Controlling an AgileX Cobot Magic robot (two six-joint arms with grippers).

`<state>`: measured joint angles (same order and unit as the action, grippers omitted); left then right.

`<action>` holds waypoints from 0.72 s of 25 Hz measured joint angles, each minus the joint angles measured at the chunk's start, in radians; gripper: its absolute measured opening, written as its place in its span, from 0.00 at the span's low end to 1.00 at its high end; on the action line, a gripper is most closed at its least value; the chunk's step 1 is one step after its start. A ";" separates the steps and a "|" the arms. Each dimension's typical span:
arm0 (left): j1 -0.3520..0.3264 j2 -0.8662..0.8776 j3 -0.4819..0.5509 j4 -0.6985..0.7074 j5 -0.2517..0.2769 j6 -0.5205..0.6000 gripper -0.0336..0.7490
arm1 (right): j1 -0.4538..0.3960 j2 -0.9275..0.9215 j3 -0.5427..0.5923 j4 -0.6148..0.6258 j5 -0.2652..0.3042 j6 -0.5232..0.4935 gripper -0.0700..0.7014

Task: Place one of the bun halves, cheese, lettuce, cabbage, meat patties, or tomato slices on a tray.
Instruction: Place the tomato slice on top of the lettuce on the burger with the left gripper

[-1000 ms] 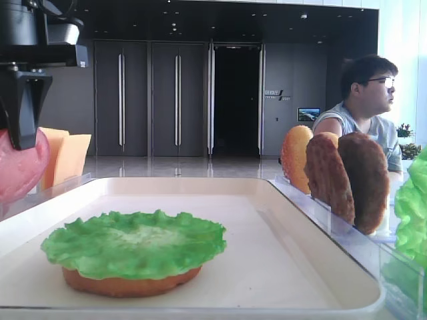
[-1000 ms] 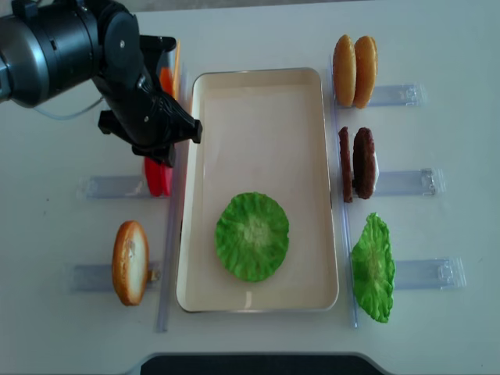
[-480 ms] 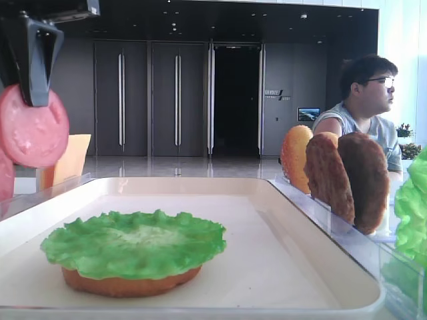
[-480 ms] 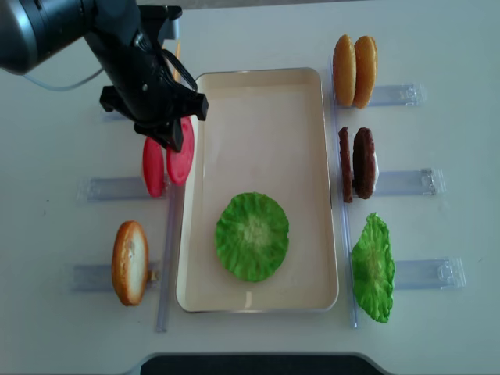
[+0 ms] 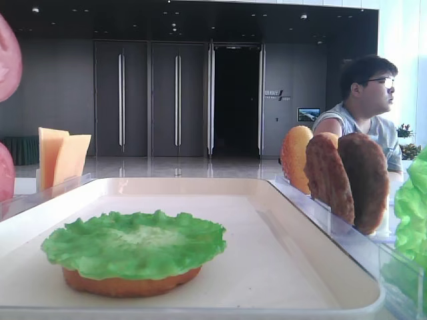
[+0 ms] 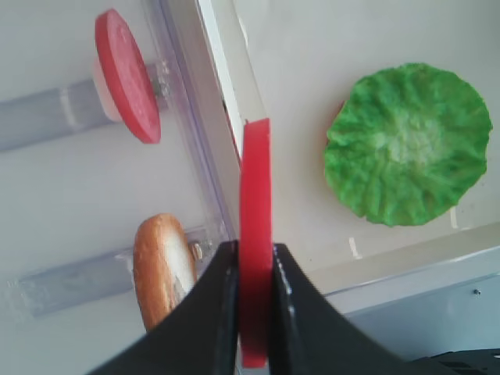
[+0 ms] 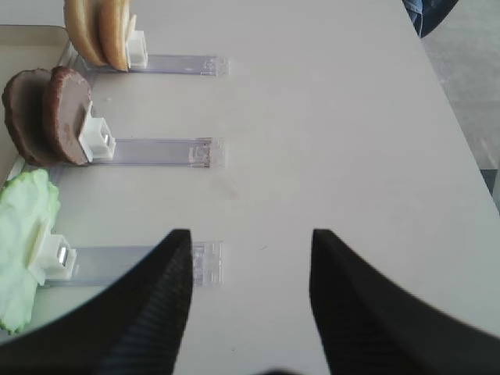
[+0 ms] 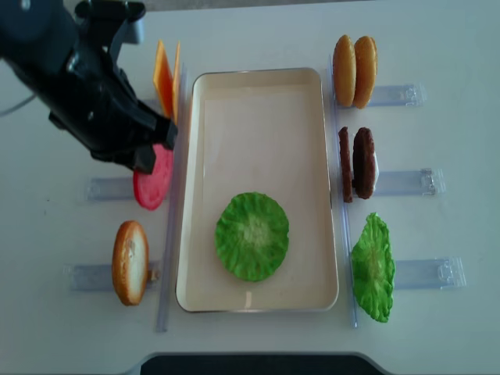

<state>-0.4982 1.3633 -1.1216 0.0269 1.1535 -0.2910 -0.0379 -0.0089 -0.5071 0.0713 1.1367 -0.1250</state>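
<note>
My left gripper [image 6: 255, 248] is shut on a red tomato slice [image 6: 255, 180], held edge-on over the left rim of the cream tray [image 6: 234, 94]. From above, the left gripper [image 8: 144, 158] hangs left of the tray [image 8: 258, 72] with the slice [image 8: 156, 183] below its fingers. The low view shows only the slice's edge [image 5: 5, 57], high at the left. A lettuce leaf [image 8: 252, 236] lies on a bun half [image 5: 133, 283] in the tray. A second tomato slice [image 6: 125, 74] stands in its rack. My right gripper [image 7: 251, 250] is open over bare table.
On the right, clear racks hold two bun halves [image 8: 354, 70], two meat patties [image 8: 357, 162] and a lettuce leaf [image 8: 373, 267]. At the left stand cheese slices [image 8: 166, 78] and a bun half [image 8: 130, 262]. A person [image 5: 367, 100] sits behind the table.
My left gripper has lifted the tomato slice out of its rack and risen; in the low view the fingers have left the frame and the slice sits higher.
</note>
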 joint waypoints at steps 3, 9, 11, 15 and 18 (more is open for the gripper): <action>-0.002 -0.070 0.108 -0.016 -0.056 -0.003 0.11 | 0.000 0.000 0.000 0.000 0.000 0.000 0.52; -0.002 -0.151 0.244 -0.058 -0.184 -0.004 0.11 | 0.000 0.000 0.000 0.000 0.000 0.000 0.52; -0.002 -0.152 0.266 -0.100 -0.237 0.036 0.11 | 0.000 0.000 0.000 0.000 0.000 0.000 0.52; -0.002 -0.149 0.327 -0.340 -0.392 0.252 0.11 | 0.000 0.000 0.000 0.000 0.000 0.000 0.52; -0.002 -0.107 0.362 -0.600 -0.457 0.495 0.11 | 0.000 0.000 0.000 0.000 0.000 0.000 0.52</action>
<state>-0.5001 1.2560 -0.7598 -0.5733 0.6961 0.2042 -0.0379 -0.0089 -0.5071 0.0713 1.1367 -0.1250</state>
